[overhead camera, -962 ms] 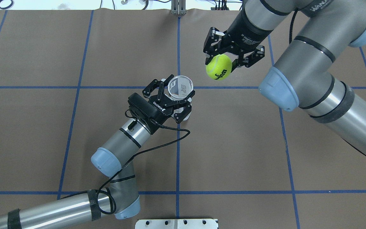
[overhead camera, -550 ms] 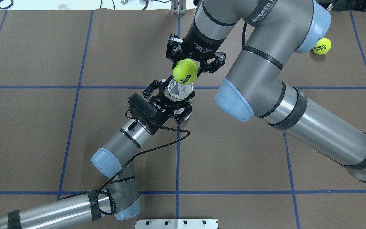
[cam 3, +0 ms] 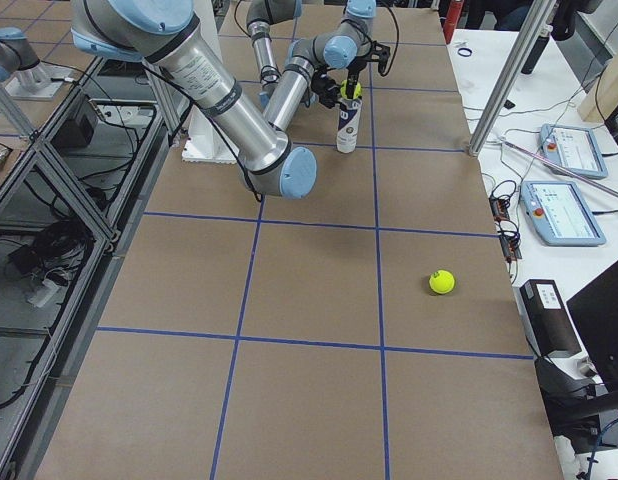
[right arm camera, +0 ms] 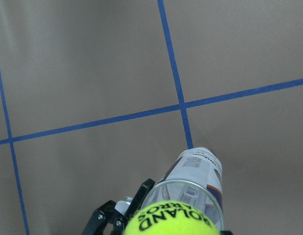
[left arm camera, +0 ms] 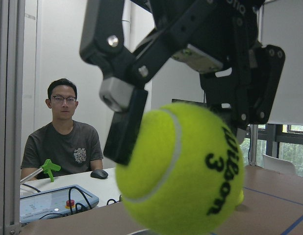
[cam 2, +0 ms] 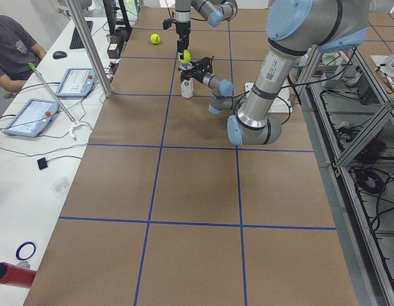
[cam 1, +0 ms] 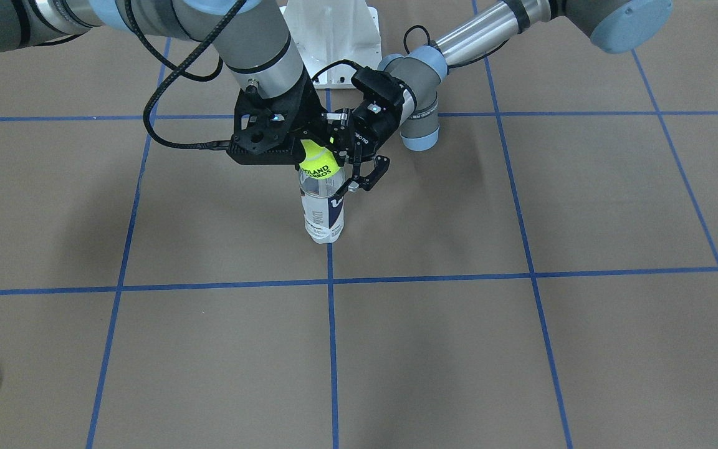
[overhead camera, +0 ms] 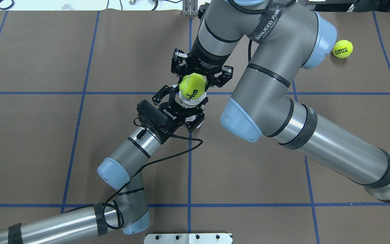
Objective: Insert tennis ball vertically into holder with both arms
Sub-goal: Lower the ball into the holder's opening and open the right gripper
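1. I see the holder standing upright on the table. Its foot is on the centre blue tape line, near a tape crossing. Clear tube, white/navy label, metal rim at the top, mouth open.
2. L gripper comes in low from the side. Its fingers are spread about tube-wide and pressed on the holder's upper part, one on each side, so it has hold of the tube.
3. R gripper points straight down from above. The jaws are partly closed on a tennis ball, with the pads on opp. sides of it.
4. That ball is right over the holder's mouth. In the front view its underside meets the top of the tube, and in the R wrist cam it covers the near part of the rim. I can't tell whether it touches the rim, and most of the ball is above the tube.
5. The L wrist cam is filled by the same ball, close up, with black print and a "3" on it. The R gripper's fingers clamp it from above.
6. The two grippers are v. close, R directly above L. I can't tell if they touch.
7. A 2nd ball lies loose on the table, well apart from the holder, on the robot's R side toward the far edge.
8. A white pedestal base sits on the robot's side of the table, behind the holder.
9. A person sits at the desk along the table's far edge, with tablets in front of them.
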Controlling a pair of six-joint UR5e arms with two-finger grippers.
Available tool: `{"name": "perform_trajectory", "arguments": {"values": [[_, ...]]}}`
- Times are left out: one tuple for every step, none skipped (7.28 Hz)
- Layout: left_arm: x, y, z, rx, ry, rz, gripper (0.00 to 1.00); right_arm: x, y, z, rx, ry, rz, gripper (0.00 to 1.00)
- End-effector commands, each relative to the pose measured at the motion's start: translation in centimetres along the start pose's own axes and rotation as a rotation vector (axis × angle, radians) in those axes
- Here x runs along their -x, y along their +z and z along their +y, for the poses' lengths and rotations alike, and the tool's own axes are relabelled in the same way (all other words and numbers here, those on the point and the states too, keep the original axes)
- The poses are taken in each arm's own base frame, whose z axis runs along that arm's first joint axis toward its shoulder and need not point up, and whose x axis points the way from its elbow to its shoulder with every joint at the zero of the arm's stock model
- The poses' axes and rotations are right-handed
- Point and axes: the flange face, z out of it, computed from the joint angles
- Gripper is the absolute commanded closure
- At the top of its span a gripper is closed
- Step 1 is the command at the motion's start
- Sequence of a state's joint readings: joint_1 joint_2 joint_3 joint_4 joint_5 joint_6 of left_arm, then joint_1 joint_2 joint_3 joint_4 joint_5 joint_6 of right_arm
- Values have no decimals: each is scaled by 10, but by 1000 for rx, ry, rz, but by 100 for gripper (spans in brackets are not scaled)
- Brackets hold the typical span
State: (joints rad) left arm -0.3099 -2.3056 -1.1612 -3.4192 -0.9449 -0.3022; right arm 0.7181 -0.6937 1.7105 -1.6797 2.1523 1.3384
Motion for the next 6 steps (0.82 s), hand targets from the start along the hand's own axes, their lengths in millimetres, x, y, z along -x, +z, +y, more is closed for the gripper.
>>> {"name": "perform_trajectory", "arguments": {"values": [[0,0,0,0,0,0,13,-1,6,3,6,-2,6,100],[0,0,0,0,0,0,13,-2,7,2,6,-4,8,100],[0,0,0,0,0,0,13,-3,7,2,7,-1,9,81],[0,0,0,0,0,0,13,-3,8,2,7,-1,10,45],[0,0,0,1,1,0,13,-2,8,2,6,-2,9,1],[0,0,0,0,0,0,13,-2,7,1,-5,-2,10,0]]}}
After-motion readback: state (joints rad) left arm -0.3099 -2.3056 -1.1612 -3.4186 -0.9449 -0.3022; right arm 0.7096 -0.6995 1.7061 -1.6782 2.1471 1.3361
